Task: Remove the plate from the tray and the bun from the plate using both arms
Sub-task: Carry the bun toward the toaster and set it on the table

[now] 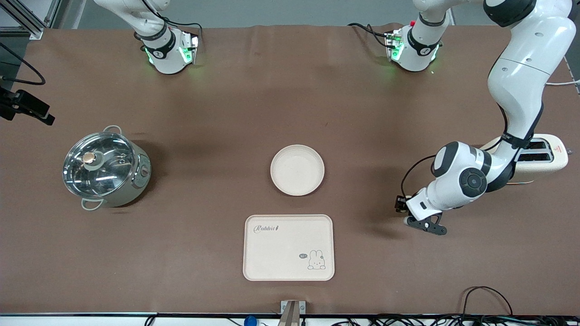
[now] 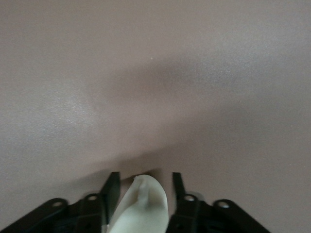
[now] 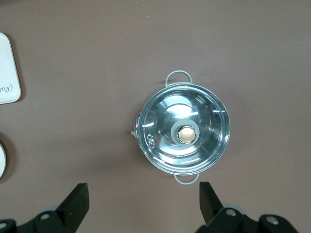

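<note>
The round cream plate (image 1: 297,170) sits at the middle of the table, just farther from the front camera than the tray; its edge shows in the right wrist view (image 3: 2,162). My left gripper (image 1: 410,217) is low over the bare table toward the left arm's end, opening around the small pale bun (image 2: 142,206), which shows as a cream bit at the fingertips in the front view (image 1: 407,221). In the left wrist view the gripper (image 2: 144,182) has the bun between its fingertips and brown table under it. My right gripper (image 3: 143,208) is open and empty, high over the table beside the pot; it shows at the left edge of the front view.
A steel pot with a glass lid (image 1: 106,167) stands toward the right arm's end, also in the right wrist view (image 3: 183,133). The cream rabbit tray (image 1: 288,247) lies near the front edge. A cream toaster (image 1: 543,156) stands by the left arm's elbow.
</note>
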`<state>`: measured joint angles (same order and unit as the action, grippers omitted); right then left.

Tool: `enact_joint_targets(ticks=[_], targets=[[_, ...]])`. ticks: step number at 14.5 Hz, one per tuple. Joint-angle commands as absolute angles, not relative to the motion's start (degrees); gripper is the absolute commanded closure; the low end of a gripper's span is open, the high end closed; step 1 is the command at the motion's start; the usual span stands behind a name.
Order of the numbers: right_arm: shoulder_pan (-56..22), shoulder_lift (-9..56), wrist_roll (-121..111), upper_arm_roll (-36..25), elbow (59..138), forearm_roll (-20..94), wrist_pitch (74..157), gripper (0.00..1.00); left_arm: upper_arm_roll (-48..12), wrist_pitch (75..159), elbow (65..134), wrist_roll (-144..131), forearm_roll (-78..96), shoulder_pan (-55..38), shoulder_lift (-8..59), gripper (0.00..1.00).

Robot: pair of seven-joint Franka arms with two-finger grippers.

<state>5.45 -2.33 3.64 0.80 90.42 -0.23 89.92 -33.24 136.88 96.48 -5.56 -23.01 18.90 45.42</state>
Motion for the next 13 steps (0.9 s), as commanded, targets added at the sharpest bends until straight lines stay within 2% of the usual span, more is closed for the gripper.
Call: enact_joint_targets(ticks=[1, 4, 9, 13], targets=[[6.1, -2.9, 2.1, 1.0, 90.8, -1.1, 90.4, 0.00, -34.1, 136.1, 95.7, -4.0, -23.9, 19.8, 43.5, 0.00], [6.1, -2.9, 2.1, 1.0, 90.8, -1.1, 90.7, 0.00, -35.3, 130.3, 93.2, -3.8, -23.9, 20.0, 37.5, 0.00], [5.8, -2.9, 1.9, 1.1, 90.5, -1.2, 90.5, 0.00, -39.0, 111.3, 86.0, -3.6, -22.6, 20.3, 25.9, 0.00], [6.0, -2.9, 1.6, 1.1, 90.8, -1.2, 90.5, 0.00, -39.2, 101.8, 81.9, -3.6, -14.2, 20.7, 19.8, 0.00]])
